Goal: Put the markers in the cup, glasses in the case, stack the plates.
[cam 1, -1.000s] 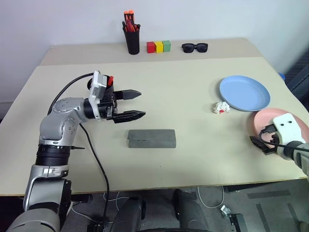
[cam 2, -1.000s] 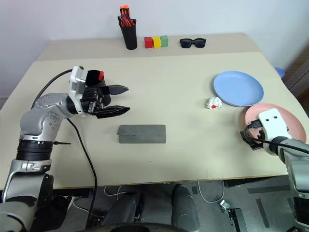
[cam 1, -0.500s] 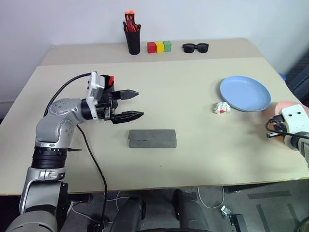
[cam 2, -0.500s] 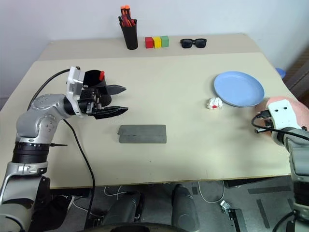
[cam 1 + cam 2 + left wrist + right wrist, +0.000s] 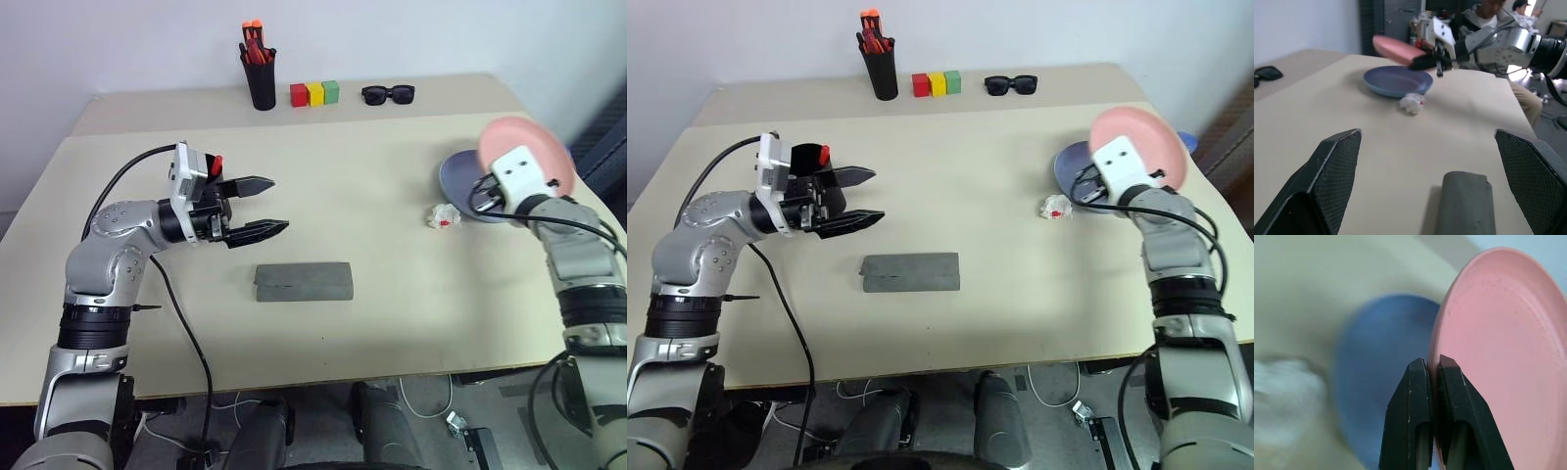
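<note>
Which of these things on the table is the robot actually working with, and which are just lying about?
Part of the job:
- pink plate, held by the right gripper
- blue plate
- black cup with a red marker
- grey case
- sunglasses

Just lying about:
- coloured blocks
- pen pot
- crumpled paper

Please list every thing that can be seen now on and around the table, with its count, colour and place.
pink plate: one, pink, held in the air above the blue plate
blue plate: one, light blue, table's right side
grey case: one, grey, table's middle, near side
crumpled paper: one, white with red, beside the blue plate
black cup: one, black, behind the left gripper
pen pot: one, black, orange-capped pens, far edge
blocks: three, red, yellow, green, far edge
sunglasses: one, black, far edge
people: seated beyond the table
left gripper: open, empty
right gripper: shut on the pink plate's rim
</note>
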Robot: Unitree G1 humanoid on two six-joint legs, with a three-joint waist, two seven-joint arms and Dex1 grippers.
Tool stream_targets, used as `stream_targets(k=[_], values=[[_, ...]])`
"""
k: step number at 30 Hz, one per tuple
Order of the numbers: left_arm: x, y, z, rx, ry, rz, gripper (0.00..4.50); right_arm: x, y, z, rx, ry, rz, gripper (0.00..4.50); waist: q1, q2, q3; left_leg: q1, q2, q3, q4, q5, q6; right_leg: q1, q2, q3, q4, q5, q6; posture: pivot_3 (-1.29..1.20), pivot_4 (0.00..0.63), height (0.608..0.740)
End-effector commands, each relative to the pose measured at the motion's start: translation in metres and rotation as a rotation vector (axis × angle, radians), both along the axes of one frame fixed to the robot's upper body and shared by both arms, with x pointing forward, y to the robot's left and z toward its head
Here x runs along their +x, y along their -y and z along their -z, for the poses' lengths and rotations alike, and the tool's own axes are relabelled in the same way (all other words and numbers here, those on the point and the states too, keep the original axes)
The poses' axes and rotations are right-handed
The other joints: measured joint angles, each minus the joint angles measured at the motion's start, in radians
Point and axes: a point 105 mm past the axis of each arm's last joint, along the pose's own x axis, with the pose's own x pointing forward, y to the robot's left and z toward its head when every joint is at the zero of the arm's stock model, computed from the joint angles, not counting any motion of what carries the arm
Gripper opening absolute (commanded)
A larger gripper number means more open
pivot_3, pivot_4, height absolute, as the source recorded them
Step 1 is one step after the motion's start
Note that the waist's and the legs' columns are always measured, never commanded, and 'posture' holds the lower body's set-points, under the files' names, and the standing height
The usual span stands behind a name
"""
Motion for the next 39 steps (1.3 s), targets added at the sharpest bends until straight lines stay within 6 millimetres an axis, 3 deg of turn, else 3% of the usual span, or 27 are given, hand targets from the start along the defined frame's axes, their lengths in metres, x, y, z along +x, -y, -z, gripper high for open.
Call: stream_targets(k=[1,3,6,10,12,14,18,20,23,30,33,36,37,39], values=[[-0.004,-0.006,-0.011,-0.003,0.048,-0.028,4.50,0.005,-0.004,-0.013,0.041,0.044,-0.039,0.34,0.002,0.000,0.000,0.000,0.000,0.000,0.000,0.000,0.000,0.000,0.000,0.000,0.000,0.000,0.000,0.00,0.150,0.740],[-0.005,-0.007,-0.010,-0.004,0.047,-0.038,4.50,0.006,-0.005,-0.015,0.078,0.048,-0.046,0.99,0.003,0.000,0.000,0.000,0.000,0.000,0.000,0.000,0.000,0.000,0.000,0.000,0.000,0.000,0.000,0.00,0.150,0.740],[-0.005,-0.008,-0.010,0.000,0.052,-0.048,4.50,0.008,-0.003,-0.025,0.113,0.099,-0.029,2.58,0.000,0.000,0.000,0.000,0.000,0.000,0.000,0.000,0.000,0.000,0.000,0.000,0.001,0.000,0.000,0.00,0.150,0.740],[-0.004,-0.014,-0.010,0.027,0.045,-0.040,4.50,0.010,-0.002,-0.062,0.408,0.225,0.006,4.48,-0.007,0.000,0.000,0.000,0.000,0.000,0.000,0.000,0.000,0.000,0.000,0.000,0.001,0.000,0.000,0.00,0.150,0.740],[-0.002,-0.016,-0.012,0.033,0.047,-0.038,4.50,0.006,-0.003,-0.071,0.504,0.244,-0.003,4.48,-0.007,0.000,0.000,0.000,0.000,0.000,-0.001,0.000,0.000,-0.001,0.000,0.000,0.001,0.000,0.000,0.00,0.150,0.740],[-0.001,-0.016,-0.015,0.031,0.057,-0.032,4.50,0.001,-0.011,-0.068,0.543,0.212,-0.030,4.48,-0.006,0.000,0.000,0.000,0.000,0.000,-0.001,0.000,0.000,-0.001,0.000,0.000,0.001,0.000,0.000,0.00,0.150,0.740],[-0.004,-0.011,-0.016,0.018,0.052,-0.005,4.50,-0.020,-0.048,-0.030,0.370,0.069,-0.187,4.48,-0.001,0.000,0.000,0.000,0.000,-0.001,-0.001,0.000,0.000,-0.001,0.000,0.000,0.001,0.000,0.000,0.00,0.150,0.740],[-0.006,-0.010,-0.015,0.019,0.049,0.001,4.50,-0.027,-0.056,-0.016,0.343,0.031,-0.202,4.48,-0.001,0.000,0.000,0.000,0.000,-0.001,-0.001,0.000,0.000,-0.001,0.000,0.000,0.001,0.000,0.000,0.00,0.150,0.740],[-0.007,-0.011,-0.014,0.023,0.043,0.001,4.50,-0.031,-0.057,0.000,0.326,-0.005,-0.198,4.48,-0.002,0.001,0.000,0.000,0.000,0.000,0.000,0.000,0.000,-0.001,0.000,0.000,0.002,0.000,0.000,0.00,0.150,0.740],[-0.009,-0.010,-0.013,0.030,0.043,-0.003,4.50,-0.020,-0.049,0.015,0.337,-0.042,-0.125,4.48,-0.006,0.001,0.000,0.000,0.000,0.000,0.000,0.000,0.000,-0.001,0.000,0.000,0.002,0.000,0.000,0.00,0.150,0.740],[-0.010,-0.010,-0.012,0.034,0.039,-0.004,4.50,-0.017,-0.054,0.022,0.314,-0.067,-0.142,3.60,-0.006,0.001,0.000,0.000,0.000,0.000,0.000,0.000,0.000,-0.001,0.000,0.000,0.002,0.000,0.000,0.00,0.150,0.740],[-0.010,-0.010,-0.011,0.039,0.037,-0.008,4.50,-0.015,-0.055,0.031,0.294,-0.100,-0.136,2.12,-0.006,0.001,0.000,0.000,0.000,0.000,0.000,0.000,0.000,-0.001,0.000,0.000,0.002,0.000,0.000,0.00,0.150,0.740],[-0.010,-0.010,-0.012,0.040,0.038,-0.010,4.50,-0.014,-0.054,0.034,0.280,-0.109,-0.130,1.37,-0.006,0.001,0.000,0.000,0.000,0.000,0.000,0.000,0.000,-0.001,0.000,0.000,0.002,0.000,0.000,0.00,0.150,0.740],[-0.010,-0.011,-0.012,0.040,0.039,-0.013,4.50,-0.013,-0.053,0.035,0.273,-0.111,-0.125,0.52,-0.006,0.000,0.000,0.000,0.000,0.000,0.000,0.000,0.000,-0.001,0.000,0.000,0.002,0.000,0.000,0.00,0.150,0.740]])
